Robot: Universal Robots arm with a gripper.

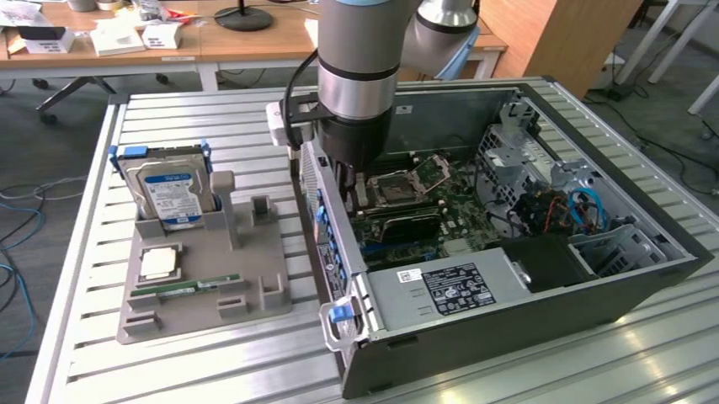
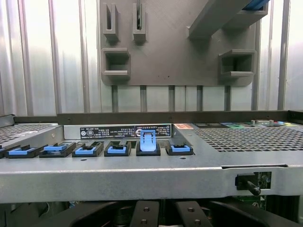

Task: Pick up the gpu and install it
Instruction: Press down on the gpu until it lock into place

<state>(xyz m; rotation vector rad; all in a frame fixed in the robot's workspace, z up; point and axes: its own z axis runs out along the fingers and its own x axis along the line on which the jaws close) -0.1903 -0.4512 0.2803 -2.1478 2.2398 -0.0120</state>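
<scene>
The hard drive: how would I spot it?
Find the open black computer case; on the exterior view's left of it a grey tray lies on the slatted table. The hard drive stands upright at the tray's far end, a silver box with a blue-and-white label, unlike the square chip and thin green stick lying flat.

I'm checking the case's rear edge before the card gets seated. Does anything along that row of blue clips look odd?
Yes. In the wrist view one clip stands flipped up, pale blue, while its neighbours lie flat in their slots. It sits just below the label strip on the computer case. Nothing looks broken or spilled.
</scene>
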